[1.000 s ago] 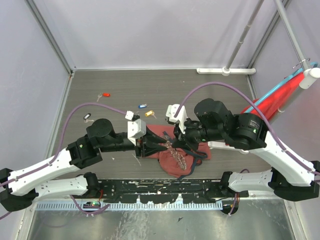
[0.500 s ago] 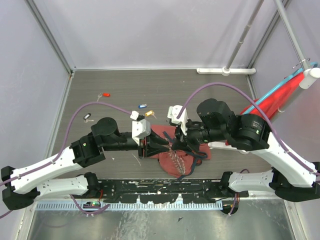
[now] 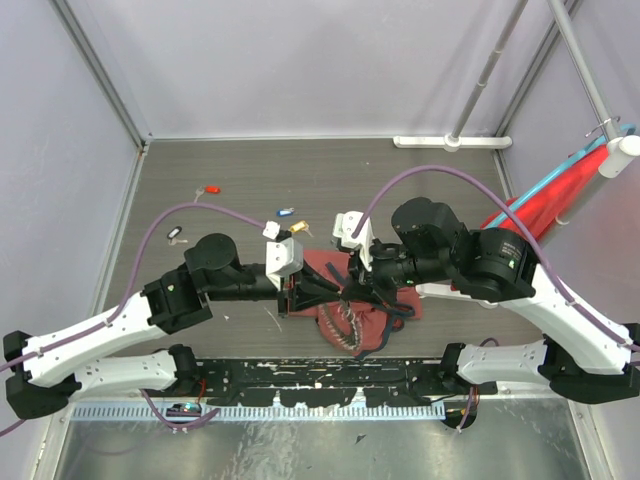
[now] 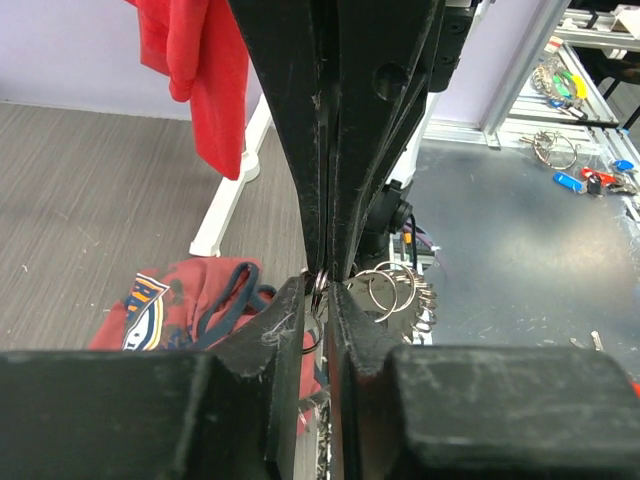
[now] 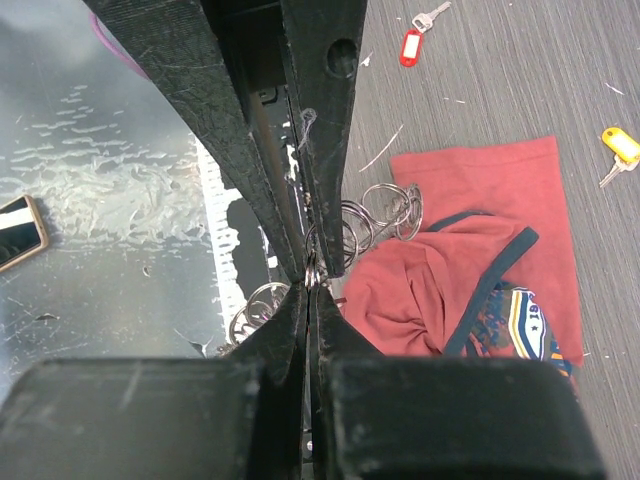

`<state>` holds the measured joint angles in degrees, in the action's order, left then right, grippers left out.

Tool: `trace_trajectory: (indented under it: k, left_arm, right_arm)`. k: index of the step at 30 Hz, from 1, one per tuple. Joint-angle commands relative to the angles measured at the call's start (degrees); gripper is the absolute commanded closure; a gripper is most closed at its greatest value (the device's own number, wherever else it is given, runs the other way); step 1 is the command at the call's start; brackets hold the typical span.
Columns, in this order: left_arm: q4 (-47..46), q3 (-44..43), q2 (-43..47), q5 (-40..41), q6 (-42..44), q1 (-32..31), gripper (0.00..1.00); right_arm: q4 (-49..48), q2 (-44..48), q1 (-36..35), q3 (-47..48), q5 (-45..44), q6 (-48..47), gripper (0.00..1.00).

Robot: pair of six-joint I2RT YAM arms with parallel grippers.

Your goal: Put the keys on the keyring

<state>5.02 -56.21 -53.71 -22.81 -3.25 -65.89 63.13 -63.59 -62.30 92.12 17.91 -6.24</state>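
Now: two pincers on one ring, keys loose beyond

We find both pincers tip to tip above the bag (image 5: 450, 270), meeting head-on. The right pincer (image 5: 311, 283) is clamped tight on the wire of the ring (image 4: 385, 290). From that pinch the ring hangs down toward the bag, its fringe of small loops spilling to one side of the tips. The left pincer (image 4: 318, 305) comes in from the opposite side, jaws drawn narrow with the same wire in the slot between them. They are still closing and do not bite yet.

No coloured keys are in either pincer. All lie flat on the table (image 3: 400, 190), past the pincers on the side away from the bases and over toward the left arm. The yellow key (image 3: 298, 227) is nearest, just beyond the left wrist, with the blue key (image 3: 285, 212) beside it. The red key (image 3: 210, 189) and a pale-tagged key (image 3: 175, 234) sit well off to the left. The yellow key's blade seems to point back toward the bag.

Our reading: the left arm is nearer, so the fetch falls to it, reaching outward while the right holds the ring.
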Motion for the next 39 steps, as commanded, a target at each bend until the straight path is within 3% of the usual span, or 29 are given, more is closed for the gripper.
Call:
trace_trajectory:
  k: [1,5,8,12,16,32,39]
  left_arm:
    - [-1.50,-2.44,-0.29,-0.94,-0.10,-0.02,0.81]
    - [-1.37,-2.50,-0.53,-1.14,-0.18,-0.02,0.99]
    - [-0.99,-2.59,-0.47,-0.87,-0.18,-0.03,1.00]
    - [-1.22,-1.92,0.82,1.11,-0.32,0.01,1.00]
    - [-2.77,-0.43,2.91,3.33,-0.90,0.01,1.00]
    - [-6.23,1.88,5.35,4.65,-2.40,0.00,1.00]
    - [-6.69,1.98,5.34,4.63,-2.46,-0.04,1.00]
  right_arm:
    - [-4.79,1.41,-0.28,0.52,0.76,-0.73,0.99]
    - [-5.35,1.94,-0.29,0.32,0.48,-0.45,0.99]
    - [-6.20,2.59,-0.28,-0.09,-0.67,-0.02,0.98]
    - [-9.84,5.20,-0.27,-2.03,-3.39,2.15,0.75]
    - [-15.50,9.76,-0.28,-5.62,-7.60,6.62,0.67]
    - [-32.38,18.79,-0.32,-20.70,-11.75,30.26,0.59]
    - [-34.82,19.20,-0.28,-22.94,-10.52,33.55,0.64]
